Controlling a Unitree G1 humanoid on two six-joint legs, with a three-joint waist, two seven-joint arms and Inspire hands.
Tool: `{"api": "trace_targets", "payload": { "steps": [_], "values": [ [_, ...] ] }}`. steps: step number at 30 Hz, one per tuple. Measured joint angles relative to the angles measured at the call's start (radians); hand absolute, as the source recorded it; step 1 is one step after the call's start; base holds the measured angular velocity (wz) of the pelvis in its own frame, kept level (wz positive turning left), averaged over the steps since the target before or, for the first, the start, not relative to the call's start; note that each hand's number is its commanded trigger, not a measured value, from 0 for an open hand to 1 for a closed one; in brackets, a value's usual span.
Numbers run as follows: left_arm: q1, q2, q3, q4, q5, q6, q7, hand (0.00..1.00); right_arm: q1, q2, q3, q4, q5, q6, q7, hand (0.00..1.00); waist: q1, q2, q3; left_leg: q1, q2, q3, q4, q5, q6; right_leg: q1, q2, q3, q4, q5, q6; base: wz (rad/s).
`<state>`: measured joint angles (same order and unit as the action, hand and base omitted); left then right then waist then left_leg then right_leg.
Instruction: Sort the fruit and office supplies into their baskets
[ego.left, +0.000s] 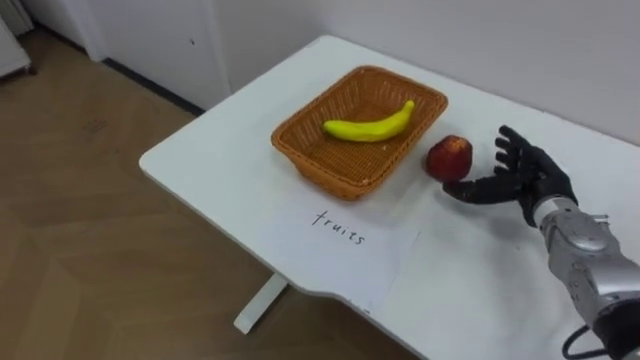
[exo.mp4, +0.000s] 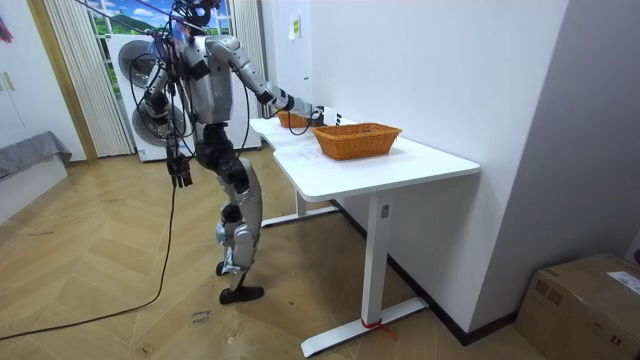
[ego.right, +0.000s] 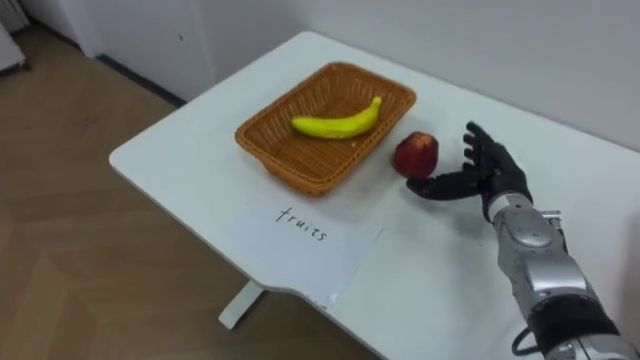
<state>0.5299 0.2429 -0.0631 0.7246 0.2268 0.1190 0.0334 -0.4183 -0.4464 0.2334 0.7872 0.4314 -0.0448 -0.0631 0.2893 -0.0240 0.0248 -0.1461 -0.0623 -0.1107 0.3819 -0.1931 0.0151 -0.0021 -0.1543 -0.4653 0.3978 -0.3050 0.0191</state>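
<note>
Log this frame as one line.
right hand: open, beside apple | apple: on table, outside basket | banana: in basket | left hand: hanging at side

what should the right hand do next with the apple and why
Probably close the right hand around the apple. Its fingers are spread open right beside it, the apple sits on the table just outside the basket, and the banana is already inside.

White table (ego.left: 480, 290), paper sheet (ego.left: 350, 258), cardboard box (exo.mp4: 585, 300)

black fingers (ego.left: 515, 155), ribbed silver forearm, silver-grey torso
</note>
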Motion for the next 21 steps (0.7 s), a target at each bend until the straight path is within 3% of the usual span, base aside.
{"api": "trace_targets", "payload": {
  "steps": [4,11,21],
  "values": [
    [-0.024,0.017,-0.022,0.0,0.0,-0.016,0.034,0.0,-0.011,-0.005,0.021,0.007,0.001,-0.031,-0.012,0.0,0.0,-0.005,-0.0001,-0.024,0.003,0.003,0.004,-0.001,-0.002,-0.022,0.003,-0.001,-0.001,0.002,-0.003,0.0],
    [-0.062,0.021,-0.031,0.001,-0.022,-0.017,0.051,0.0,-0.08,-0.016,0.021,0.044,-0.011,-0.028,-0.048,0.0,0.011,-0.008,-0.0046,-0.072,0.014,0.004,0.017,0.0,-0.003,-0.068,0.007,0.001,0.001,0.009,-0.01,-0.02],
    [-0.105,0.021,-0.031,0.003,-0.085,-0.021,0.054,0.0,-0.159,-0.031,0.021,0.105,-0.008,-0.033,-0.068,0.0,0.024,-0.003,0.0022,-0.128,0.022,0.012,0.032,0.003,-0.008,-0.123,0.015,0.011,0.007,0.018,-0.019,-0.03]
  ]
}}
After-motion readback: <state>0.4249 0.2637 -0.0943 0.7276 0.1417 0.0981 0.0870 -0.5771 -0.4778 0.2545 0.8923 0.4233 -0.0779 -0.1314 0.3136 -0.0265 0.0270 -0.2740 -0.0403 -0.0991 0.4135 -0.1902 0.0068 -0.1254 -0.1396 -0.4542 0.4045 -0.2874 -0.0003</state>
